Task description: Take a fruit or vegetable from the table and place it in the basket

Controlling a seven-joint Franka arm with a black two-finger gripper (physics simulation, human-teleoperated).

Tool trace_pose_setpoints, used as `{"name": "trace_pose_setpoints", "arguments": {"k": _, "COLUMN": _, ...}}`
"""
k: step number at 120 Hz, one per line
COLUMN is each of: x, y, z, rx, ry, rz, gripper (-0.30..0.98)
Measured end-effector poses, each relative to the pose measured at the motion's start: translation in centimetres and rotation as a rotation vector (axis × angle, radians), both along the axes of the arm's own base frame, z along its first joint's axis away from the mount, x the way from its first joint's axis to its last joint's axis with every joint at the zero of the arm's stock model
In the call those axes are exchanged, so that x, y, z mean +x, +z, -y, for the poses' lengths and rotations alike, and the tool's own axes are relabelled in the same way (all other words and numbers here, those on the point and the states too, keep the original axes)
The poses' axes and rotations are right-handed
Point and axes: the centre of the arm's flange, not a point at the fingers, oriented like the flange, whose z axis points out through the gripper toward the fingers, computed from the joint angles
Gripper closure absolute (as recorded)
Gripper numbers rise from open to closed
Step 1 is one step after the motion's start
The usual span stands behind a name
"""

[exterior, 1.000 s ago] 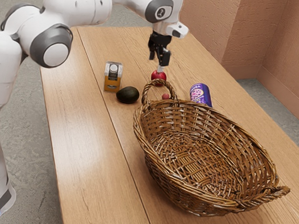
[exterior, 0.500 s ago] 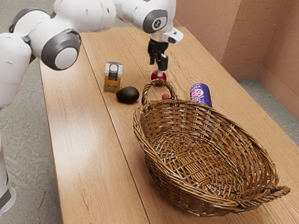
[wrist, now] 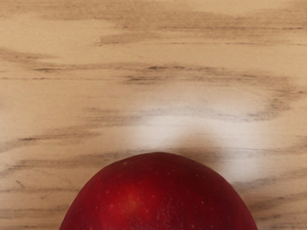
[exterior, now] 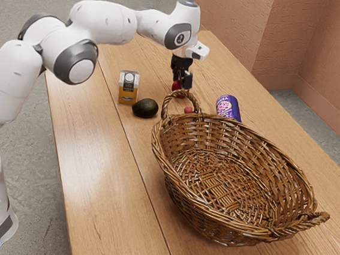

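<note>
The gripper [exterior: 183, 85] is low at the red apple [wrist: 158, 196], jaws spread; the wicker basket [exterior: 250, 147] sits nearby.

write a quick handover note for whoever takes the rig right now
Gripper: down at the red apple; whether it has a grip is unclear.
Where: the apple is just beyond the basket's raised handle; the avocado is on the table, toward the exterior view's left. The basket stands upright on the table.
Done: gripper brought to the apple, which is not in the basket yet.
Left: confirm or make the grasp, lift over the handle, lower into the basket, release.
</note>
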Motion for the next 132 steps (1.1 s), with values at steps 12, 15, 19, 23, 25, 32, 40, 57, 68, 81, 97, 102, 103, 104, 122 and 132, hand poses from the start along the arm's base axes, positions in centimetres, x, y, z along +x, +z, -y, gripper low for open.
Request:
{"name": "trace_pose_setpoints", "arguments": {"k": 12, "x": 0.2, "y": -0.7, "z": 0.0, "rx": -0.002, "ry": -0.004, "rz": 0.003, "gripper": 0.00}}
{"name": "trace_pose_setpoints", "arguments": {"k": 15, "x": 0.3, "y": -0.9, "z": 0.0, "rx": -0.002, "ry": -0.005, "rz": 0.004, "gripper": 0.00}}
{"name": "trace_pose_setpoints", "arguments": {"k": 19, "x": 0.3, "y": -1.1, "z": 0.0, "rx": -0.002, "ry": -0.006, "rz": 0.004, "gripper": 0.00}}
{"name": "trace_pose_setpoints", "arguments": {"k": 23, "x": 0.4, "y": -1.2, "z": 0.0, "rx": -0.002, "ry": -0.007, "rz": 0.004, "gripper": 0.00}}
{"name": "trace_pose_setpoints", "arguments": {"k": 25, "x": 0.4, "y": -1.3, "z": 0.0, "rx": -0.002, "ry": -0.008, "rz": 0.004, "gripper": 0.00}}
{"name": "trace_pose_setpoints", "arguments": {"k": 32, "x": 0.5, "y": -1.4, "z": 0.0, "rx": -0.001, "ry": -0.010, "rz": 0.006, "gripper": 0.00}}
{"name": "trace_pose_setpoints", "arguments": {"k": 40, "x": 0.5, "y": -1.5, "z": 0.0, "rx": -0.002, "ry": -0.011, "rz": 0.010, "gripper": 0.05}}
{"name": "trace_pose_setpoints", "arguments": {"k": 57, "x": 0.6, "y": -1.3, "z": 0.0, "rx": -0.003, "ry": -0.019, "rz": 0.020, "gripper": 0.33}}
{"name": "trace_pose_setpoints", "arguments": {"k": 68, "x": 0.6, "y": -1.1, "z": 0.0, "rx": 0.000, "ry": -0.024, "rz": 0.026, "gripper": 0.34}}
{"name": "trace_pose_setpoints", "arguments": {"k": 81, "x": 0.0, "y": 2.4, "z": 0.1, "rx": 0.005, "ry": -0.030, "rz": 0.058, "gripper": 0.36}}
{"name": "trace_pose_setpoints", "arguments": {"k": 97, "x": -3.3, "y": 12.1, "z": 0.8, "rx": 0.010, "ry": -0.038, "rz": 0.132, "gripper": 0.37}}
{"name": "trace_pose_setpoints", "arguments": {"k": 102, "x": -4.9, "y": 15.8, "z": 1.2, "rx": 0.015, "ry": -0.041, "rz": 0.158, "gripper": 0.35}}
{"name": "trace_pose_setpoints", "arguments": {"k": 103, "x": -5.3, "y": 16.6, "z": 1.3, "rx": 0.016, "ry": -0.043, "rz": 0.163, "gripper": 0.36}}
{"name": "trace_pose_setpoints", "arguments": {"k": 104, "x": -5.6, "y": 17.2, "z": 1.5, "rx": 0.017, "ry": -0.044, "rz": 0.167, "gripper": 0.35}}
{"name": "trace_pose_setpoints", "arguments": {"k": 122, "x": -8.5, "y": 25.6, "z": 11.1, "rx": -0.019, "ry": -0.176, "rz": 0.186, "gripper": 0.34}}
{"name": "trace_pose_setpoints", "arguments": {"k": 132, "x": -8.3, "y": 26.8, "z": 20.2, "rx": -0.055, "ry": -0.308, "rz": 0.156, "gripper": 0.35}}
